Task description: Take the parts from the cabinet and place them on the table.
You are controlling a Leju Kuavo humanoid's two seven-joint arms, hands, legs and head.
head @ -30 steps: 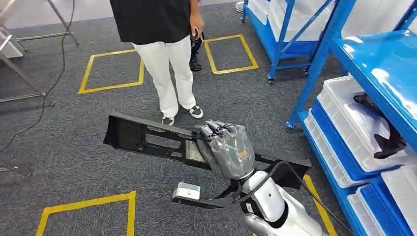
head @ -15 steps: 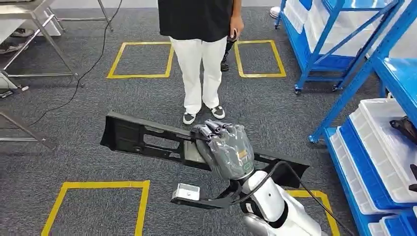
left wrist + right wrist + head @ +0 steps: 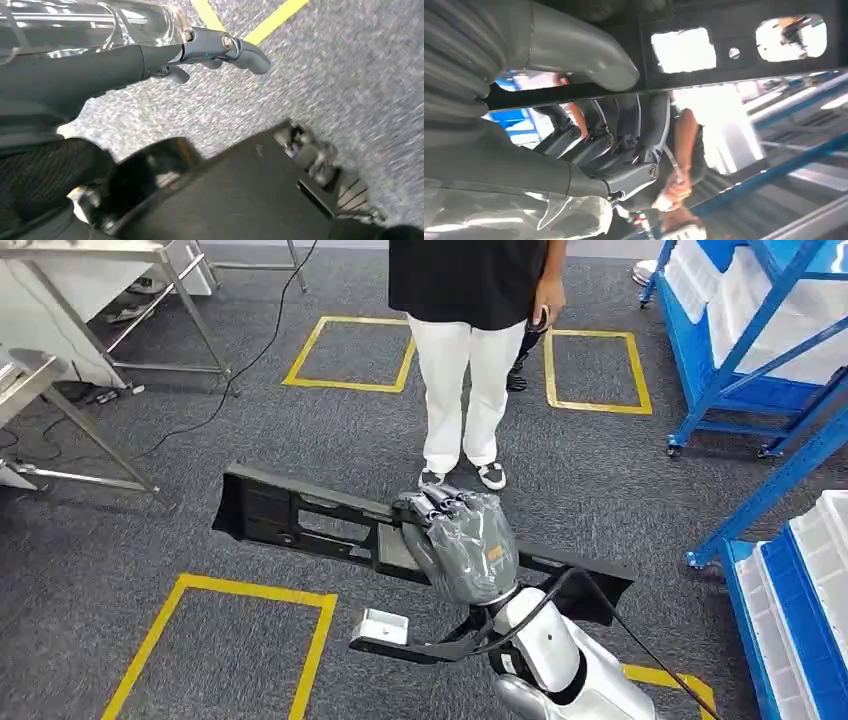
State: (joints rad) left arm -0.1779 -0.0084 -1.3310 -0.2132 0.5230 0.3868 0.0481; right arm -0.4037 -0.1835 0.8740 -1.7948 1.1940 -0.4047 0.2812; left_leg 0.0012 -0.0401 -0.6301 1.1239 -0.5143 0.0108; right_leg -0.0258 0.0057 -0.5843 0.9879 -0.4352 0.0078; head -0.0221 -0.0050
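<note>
The right hand (image 3: 462,543) gripped a long black plastic part (image 3: 300,520) near its middle, fingers (image 3: 624,150) curled over its edge, holding it level above the grey carpet (image 3: 150,540). The left hand (image 3: 150,55) hung over the carpet; it was open. Beyond stood a person (image 3: 465,350), and blue shelving (image 3: 740,350) farther right.

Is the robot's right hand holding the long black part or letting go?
Holding: the right hand's fingers wrap over the long black part's edge above the carpet.

You have a person (image 3: 470,360) standing on grey carpet (image 3: 130,540), between two yellow floor squares (image 3: 350,355); cable (image 3: 215,405) left of them.
</note>
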